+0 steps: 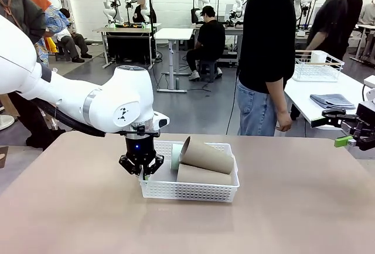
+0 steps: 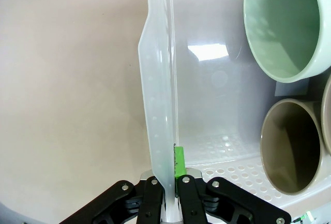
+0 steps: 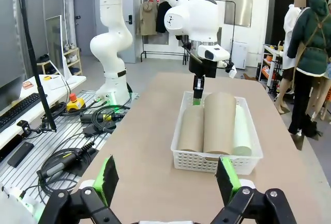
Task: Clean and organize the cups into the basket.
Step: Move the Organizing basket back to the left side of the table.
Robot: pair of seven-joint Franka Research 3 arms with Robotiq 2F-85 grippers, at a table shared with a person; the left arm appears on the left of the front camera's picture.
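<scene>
in the front view, the left gripper (image 1: 142,173) is clamped on the left end wall of the basket (image 1: 193,190), where three cups (image 1: 206,155) are lain. in the left wrist view, that wall is pinched between the fingers (image 2: 179,163). in the right wrist view, the right gripper (image 3: 166,181) is held wide apart, empty, well short of the basket.

A white wire basket (image 1: 317,66) and folded grey cloth (image 1: 331,101) sit on the side table (image 1: 304,98).

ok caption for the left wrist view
Left gripper shut on the basket wall, mint cup and tan cup inside.
</scene>
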